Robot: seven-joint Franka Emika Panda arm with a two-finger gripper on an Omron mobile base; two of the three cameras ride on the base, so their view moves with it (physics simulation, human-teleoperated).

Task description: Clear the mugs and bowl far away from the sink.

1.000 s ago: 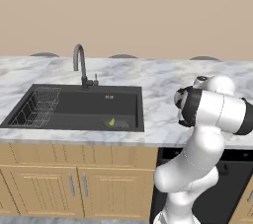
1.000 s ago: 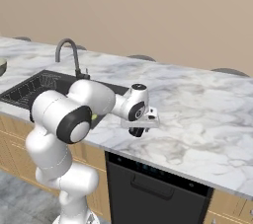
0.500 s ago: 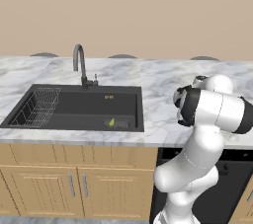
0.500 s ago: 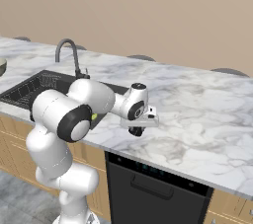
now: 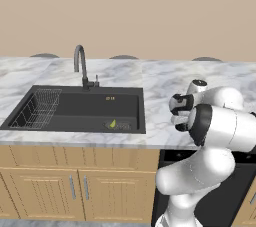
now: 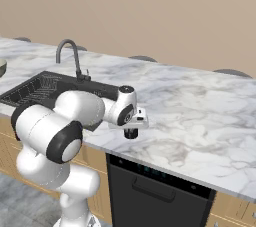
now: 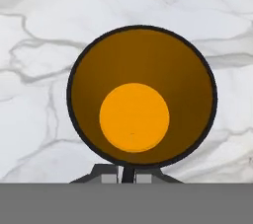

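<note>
Left base view: your gripper (image 5: 176, 117) sits over the marble counter (image 5: 160, 78), well right of the sink (image 5: 82, 111).

Right base view: gripper (image 6: 131, 133) points down at the counter; a bowl (image 6: 2, 67) sits far to the left, beyond the sink (image 6: 47, 88).

Hand view: fingers (image 7: 109, 177) pinched together on the near rim of an orange mug (image 7: 142, 94) directly ahead.

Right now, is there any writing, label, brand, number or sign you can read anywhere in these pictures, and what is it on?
No readable text anywhere.
Small yellow-green mark on the floor of the sink: a shape, not letters.
Tiny orange speck on its back wall: too small to read.
Dark strip on the black appliance under the counter: blurred marks, unreadable.
</note>
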